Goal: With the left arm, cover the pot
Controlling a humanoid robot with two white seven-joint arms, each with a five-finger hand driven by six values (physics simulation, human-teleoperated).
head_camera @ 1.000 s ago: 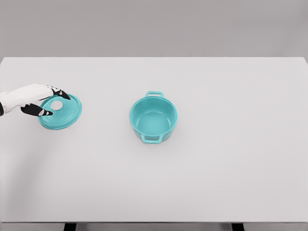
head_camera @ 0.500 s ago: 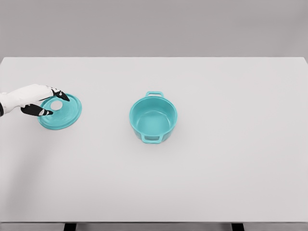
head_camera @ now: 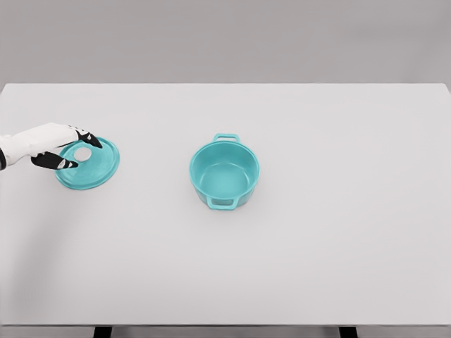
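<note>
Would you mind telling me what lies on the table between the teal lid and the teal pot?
Nothing: in the head view, only bare white table separates the lid from the open pot.

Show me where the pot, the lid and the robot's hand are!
pot (head_camera: 224,172), head view, inside bottom.
lid (head_camera: 95,169), head view, flat top.
left hand (head_camera: 53,144), head view, back of hand.

Left arm (head_camera: 17,144): smooth white shell, dark band at the picture's edge. Hand (head_camera: 60,144) white, with black fingertips (head_camera: 94,141) and black thumb pad.
</note>
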